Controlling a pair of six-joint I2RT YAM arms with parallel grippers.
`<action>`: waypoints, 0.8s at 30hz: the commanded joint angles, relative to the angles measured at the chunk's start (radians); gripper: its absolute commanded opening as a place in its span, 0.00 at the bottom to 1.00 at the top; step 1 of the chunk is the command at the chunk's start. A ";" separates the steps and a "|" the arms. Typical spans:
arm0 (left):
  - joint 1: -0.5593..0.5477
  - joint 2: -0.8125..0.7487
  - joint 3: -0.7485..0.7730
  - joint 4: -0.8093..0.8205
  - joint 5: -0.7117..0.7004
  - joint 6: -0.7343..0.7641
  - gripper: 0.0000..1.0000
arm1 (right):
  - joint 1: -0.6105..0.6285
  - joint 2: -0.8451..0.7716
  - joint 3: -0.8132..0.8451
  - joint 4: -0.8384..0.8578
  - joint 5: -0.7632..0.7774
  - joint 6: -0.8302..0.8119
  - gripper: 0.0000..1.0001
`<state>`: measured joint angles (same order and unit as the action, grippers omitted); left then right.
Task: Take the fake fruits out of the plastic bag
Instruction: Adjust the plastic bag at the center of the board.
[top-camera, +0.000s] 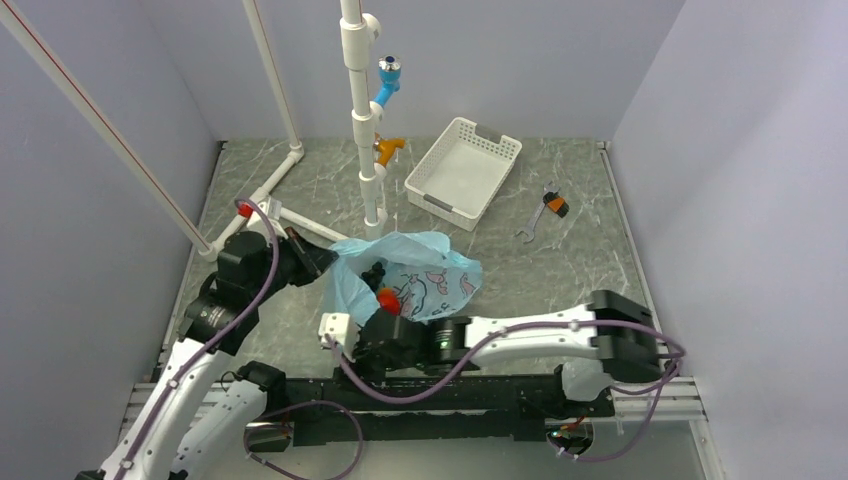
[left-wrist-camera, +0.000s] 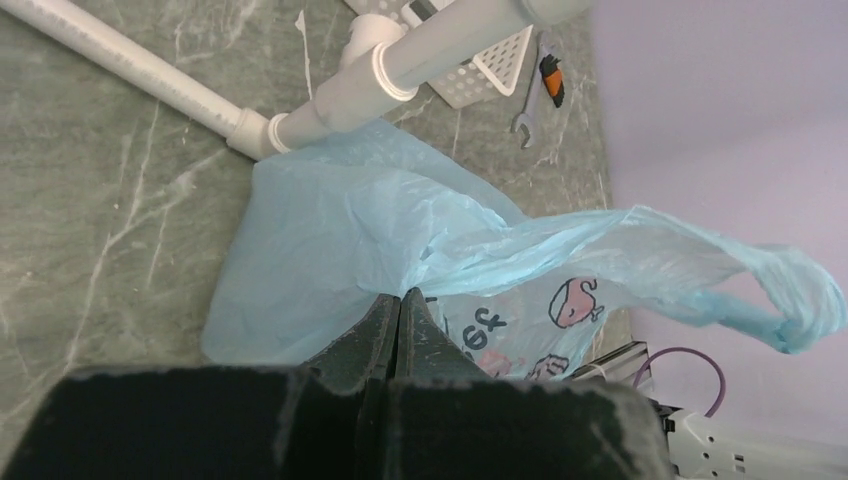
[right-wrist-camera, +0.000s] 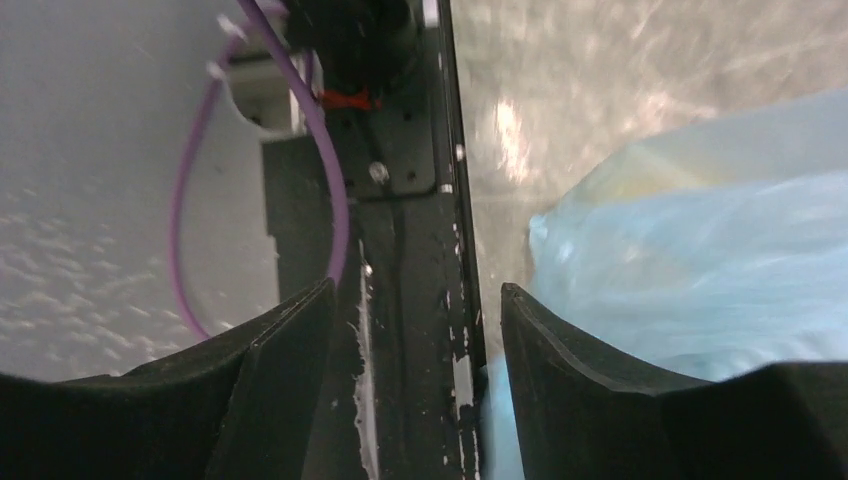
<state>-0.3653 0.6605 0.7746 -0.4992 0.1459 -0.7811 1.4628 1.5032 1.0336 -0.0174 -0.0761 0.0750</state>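
Top external: bag (top-camera: 420, 270) mid desk (top-camera: 560, 260); red fruit (top-camera: 387, 298) at its near opening; left gripper (top-camera: 328, 258) at bag's left edge; right gripper (top-camera: 375, 330) just near of bag. Left wrist: jaws pinched together on bag film. Right wrist: jaws wide; bag just beside one finger.

The plastic bag (top-camera: 405, 268), thin, crinkled and translucent light blue with small dark-outlined pink whale prints, sits crumpled at the centre of the top view. A red-orange round fruit (top-camera: 388, 298) shows at its lower-left edge.
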 joint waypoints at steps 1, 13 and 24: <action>0.051 -0.063 0.022 0.045 0.133 0.101 0.00 | 0.006 0.120 0.055 0.007 -0.026 0.035 0.65; 0.058 -0.180 -0.005 -0.035 0.107 0.240 0.00 | 0.007 -0.178 0.087 -0.195 -0.197 0.031 0.94; 0.058 -0.205 0.003 -0.025 0.075 0.348 0.00 | 0.004 -0.432 0.112 -0.267 -0.112 0.147 1.00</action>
<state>-0.3126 0.4622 0.7670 -0.5591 0.2195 -0.4808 1.4658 1.0866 1.1007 -0.2367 -0.3763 0.1600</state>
